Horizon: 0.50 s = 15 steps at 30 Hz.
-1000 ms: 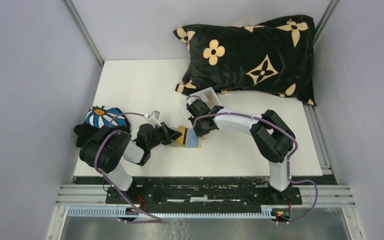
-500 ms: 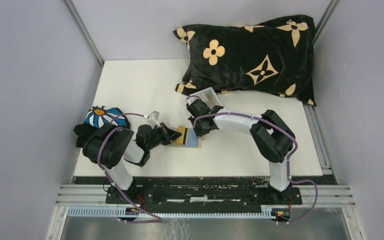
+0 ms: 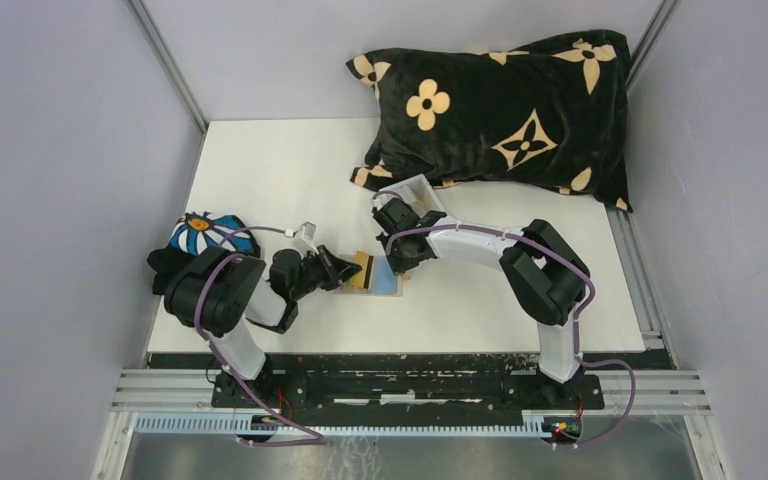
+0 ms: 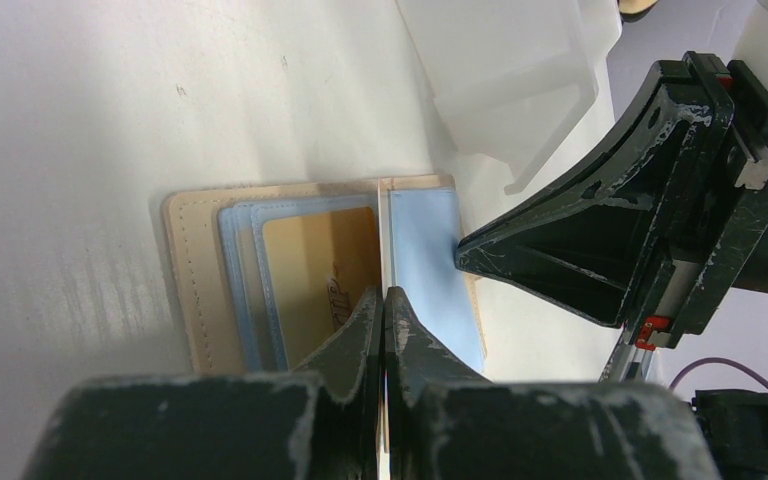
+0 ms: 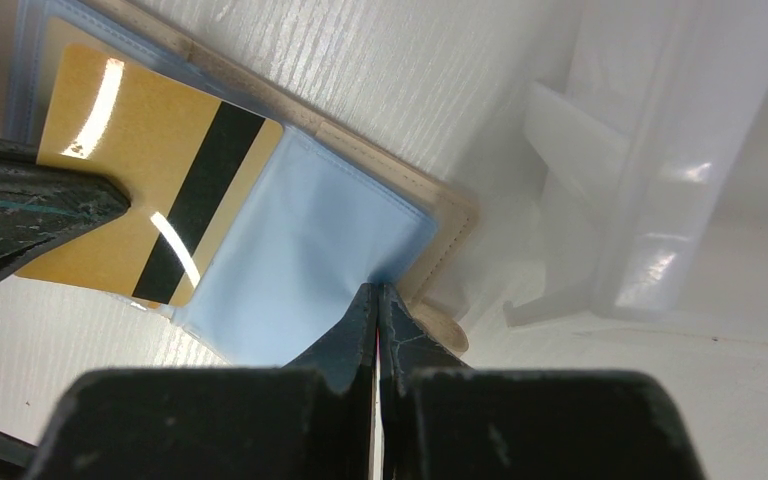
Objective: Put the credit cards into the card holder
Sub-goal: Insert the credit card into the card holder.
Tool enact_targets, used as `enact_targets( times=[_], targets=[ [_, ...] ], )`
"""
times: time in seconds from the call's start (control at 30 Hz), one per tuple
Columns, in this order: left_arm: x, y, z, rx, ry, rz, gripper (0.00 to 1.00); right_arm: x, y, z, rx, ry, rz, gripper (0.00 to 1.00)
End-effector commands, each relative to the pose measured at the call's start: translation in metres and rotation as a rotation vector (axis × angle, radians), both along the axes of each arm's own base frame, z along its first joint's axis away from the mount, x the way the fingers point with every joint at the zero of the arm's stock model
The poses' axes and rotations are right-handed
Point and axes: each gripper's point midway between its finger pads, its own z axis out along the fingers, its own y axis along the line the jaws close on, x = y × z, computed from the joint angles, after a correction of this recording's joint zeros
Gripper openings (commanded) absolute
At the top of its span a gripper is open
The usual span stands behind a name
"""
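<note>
The fingers of the left gripper (image 4: pixel 385 297) are clenched on a thin sheet seen edge-on, which I judge to be the yellowish card (image 5: pixel 130 160). The fingers of the right gripper (image 5: pixel 376 292) are pressed together with nothing clearly between them. Their tip touches the outer edge of the card holder (image 4: pixel 190 300).

The black pillow (image 3: pixel 500 110) fills the far right of the table (image 3: pixel 270 170), well apart from the work. The clear plastic box (image 5: pixel 640 160) lies just beside the holder, on its far side. The holder lies open and flat near the front middle of the table, between the two grippers.

The step in hand seems to be the insertion of this card, while the right gripper steadies the holder. The next move calls for lowering the card's free side to the mouth of the pale blue pocket (image 5: pixel 310 230) and sliding gently, otherwise the holder may shift. Whether the card is partly inside, I cannot tell.

The holder's long axis goes from its tan stitched border to the blue pocket under the right tip. From the left wrist the card is only a line, but its face shows from above, so it probably lies nearly flat, not on edge. Its black stripe (image 5: pixel 200 200) runs crosswise to the left finger, so I judge that a long side leads, toward the blue pocket.
</note>
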Motion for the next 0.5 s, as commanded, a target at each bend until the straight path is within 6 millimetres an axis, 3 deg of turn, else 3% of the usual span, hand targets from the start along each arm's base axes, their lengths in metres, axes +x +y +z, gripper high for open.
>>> enact_targets(
  times=[0.0, 0.47],
  targets=[
    [0.002, 0.002, 0.001, 0.013, -0.042, -0.008, 0.03, -0.024, -0.029, -0.046, -0.148, 0.103, 0.014, 0.01],
    [-0.009, -0.003, -0.001, -0.090, -0.009, -0.013, 0.03, -0.025, -0.029, -0.048, -0.145, 0.106, 0.007, 0.01]
  ],
)
